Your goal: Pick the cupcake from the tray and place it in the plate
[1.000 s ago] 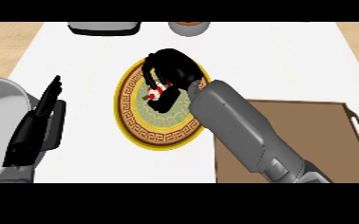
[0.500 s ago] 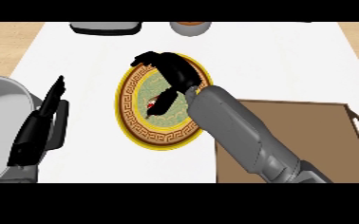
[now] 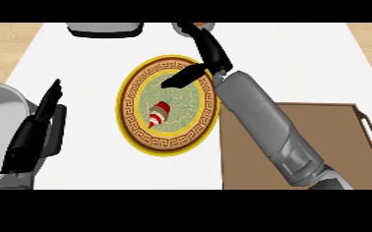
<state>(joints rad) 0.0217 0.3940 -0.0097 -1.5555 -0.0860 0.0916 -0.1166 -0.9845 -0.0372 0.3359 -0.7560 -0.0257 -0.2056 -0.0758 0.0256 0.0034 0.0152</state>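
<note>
One cupcake (image 3: 158,114) lies tipped on the plate (image 3: 138,128) (tray (image 3: 320,142) beside); right hand (image 3: 207,54) above, fingers straight, empty; left hand (image 3: 36,128) rests open.

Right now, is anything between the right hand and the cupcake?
No. In the head view only bare plate surface separates the open right hand from the cupcake, lying on its side.

The plate (image 3: 169,105) has a yellow rim, a brown band with a gold key pattern, and a mottled green centre. The cupcake (image 3: 158,115) is striped red, white and brown. The tray (image 3: 291,128) is brown, the counter (image 3: 291,64) white, both hands (image 3: 207,49) (image 3: 36,128) black.
</note>
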